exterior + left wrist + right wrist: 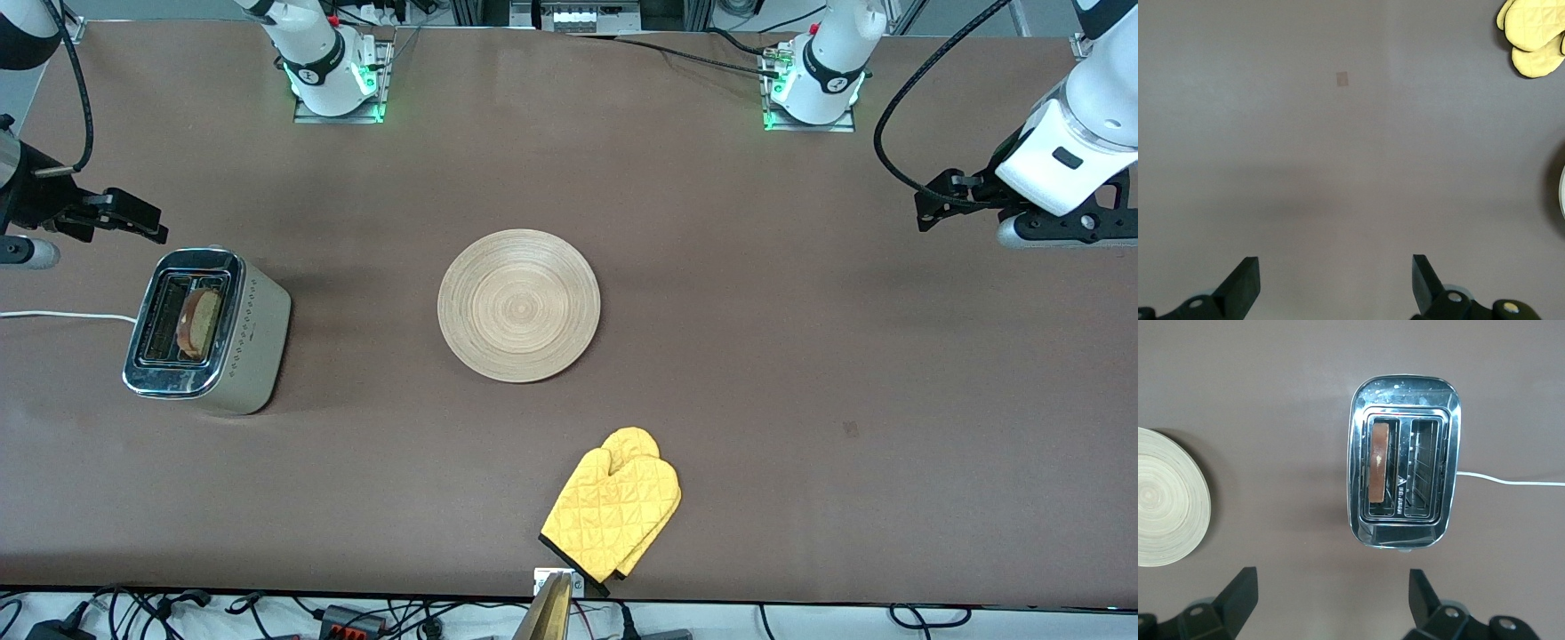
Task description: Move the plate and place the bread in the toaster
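Note:
The wooden plate (520, 305) lies flat in the middle of the table and holds nothing; its edge also shows in the right wrist view (1165, 500). The toaster (258, 342) stands toward the right arm's end of the table. The bread (201, 322) stands upright in the slot nearer to the plate, as the right wrist view (1379, 463) shows. My right gripper (1333, 590) is open and empty, up in the air beside the toaster (1403, 393); in the front view it (133, 216) is at the table's end. My left gripper (1335, 273) is open and empty over bare table at the left arm's end (932, 209).
A yellow quilted oven mitt (613, 511) lies near the table's front edge, nearer to the camera than the plate; it also shows in the left wrist view (1533, 33). The toaster's white cord (53, 315) runs off the table's end. A small tan mark (1342, 79) is on the tabletop.

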`<state>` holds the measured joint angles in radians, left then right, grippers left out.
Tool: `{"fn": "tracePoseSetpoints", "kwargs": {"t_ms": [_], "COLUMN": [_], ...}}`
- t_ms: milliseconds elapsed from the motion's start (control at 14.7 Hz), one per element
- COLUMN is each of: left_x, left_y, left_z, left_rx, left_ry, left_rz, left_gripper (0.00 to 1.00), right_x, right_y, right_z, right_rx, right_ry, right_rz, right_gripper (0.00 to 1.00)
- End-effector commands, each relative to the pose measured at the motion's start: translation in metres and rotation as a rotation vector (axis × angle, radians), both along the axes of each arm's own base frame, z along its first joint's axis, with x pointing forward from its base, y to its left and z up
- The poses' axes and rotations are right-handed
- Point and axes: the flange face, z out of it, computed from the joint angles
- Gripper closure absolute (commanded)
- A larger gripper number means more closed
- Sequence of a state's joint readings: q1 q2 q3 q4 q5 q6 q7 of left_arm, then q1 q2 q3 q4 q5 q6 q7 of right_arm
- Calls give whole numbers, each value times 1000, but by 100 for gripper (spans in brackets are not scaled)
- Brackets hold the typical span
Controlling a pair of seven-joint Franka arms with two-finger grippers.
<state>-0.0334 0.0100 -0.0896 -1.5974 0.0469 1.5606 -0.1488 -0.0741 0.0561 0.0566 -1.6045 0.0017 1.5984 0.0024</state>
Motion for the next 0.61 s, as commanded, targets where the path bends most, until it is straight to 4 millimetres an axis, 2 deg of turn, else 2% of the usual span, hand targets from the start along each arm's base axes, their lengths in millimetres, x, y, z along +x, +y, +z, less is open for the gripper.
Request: {"fn": "tracePoseSetpoints", "kwargs": {"t_ms": [0, 272, 545], "left_x": [2, 5, 4], "left_y": [-3, 2, 0], "left_z": [6, 7, 14], "left_rx": [-10, -11, -10], "left_ry": [1, -12, -26], "left_rz": [14, 18, 7], "left_gripper": [0, 0, 0], "right_x": [-4, 0, 3], "right_y": [-2, 0, -17], "right_z": [1, -6, -7], "right_rx": [-24, -53, -45], "right_ry": [-20, -10, -9], "right_rz": [-5, 10, -23], "right_gripper": [0, 0, 0]}}
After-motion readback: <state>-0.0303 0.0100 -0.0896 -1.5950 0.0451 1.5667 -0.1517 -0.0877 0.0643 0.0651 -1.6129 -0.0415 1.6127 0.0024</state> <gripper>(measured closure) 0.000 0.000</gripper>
